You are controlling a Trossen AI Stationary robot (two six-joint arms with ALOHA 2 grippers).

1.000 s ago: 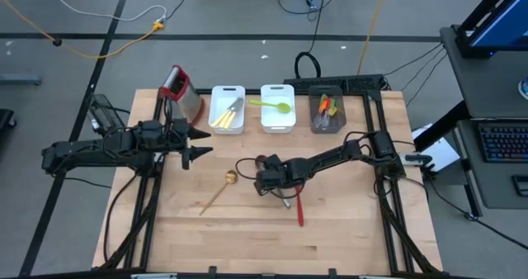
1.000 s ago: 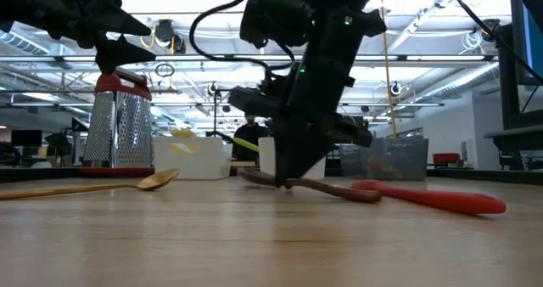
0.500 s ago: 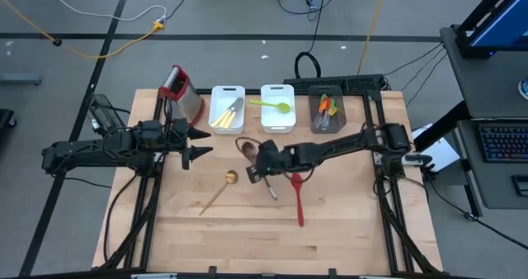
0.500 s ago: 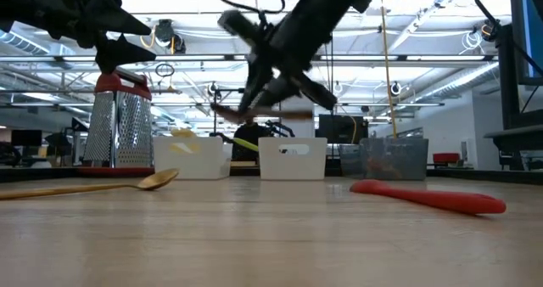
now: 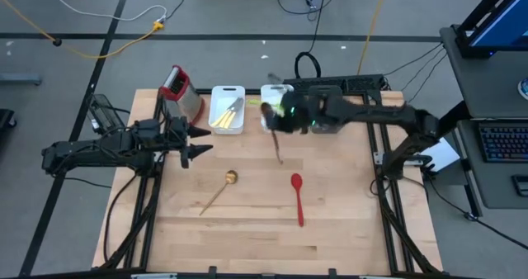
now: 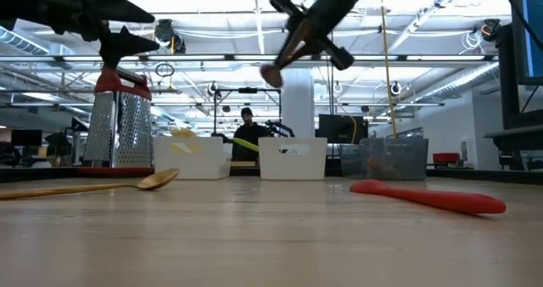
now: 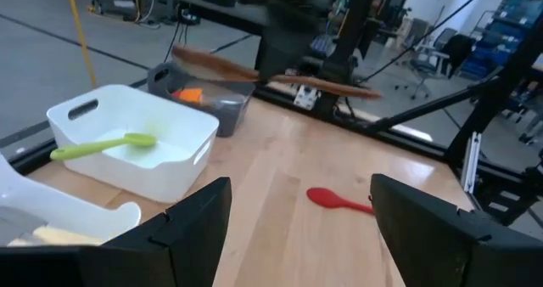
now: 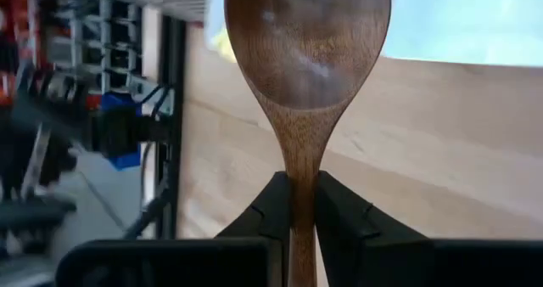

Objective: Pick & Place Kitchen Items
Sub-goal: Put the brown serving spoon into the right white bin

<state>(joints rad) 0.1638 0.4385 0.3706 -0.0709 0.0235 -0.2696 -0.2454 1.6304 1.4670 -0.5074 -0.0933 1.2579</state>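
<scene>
Gripping a dark wooden spoon [image 8: 299,75] by its neck, the right gripper [image 5: 285,114] hangs above the middle white bin [image 5: 277,127], fingers pinched tight on it. Left of that bin, near the steel grater [image 5: 180,93], the left gripper [image 5: 196,143] waits with fingers spread, holding nothing.

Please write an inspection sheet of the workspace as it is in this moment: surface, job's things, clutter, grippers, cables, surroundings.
Surface: wooden table, bare in front.
Job's things: dark wooden spoon in the air near the middle white bin; light wooden spoon and red spoon lying on the table; lime-green spoon in that bin.
Clutter: box grater at the rear left.
Grippers: right gripper shut on the dark wooden spoon's handle; left gripper open, empty, waiting left.
Cables: black loop behind the bins; yellow cable on the floor.
Surroundings: a person far behind.
</scene>
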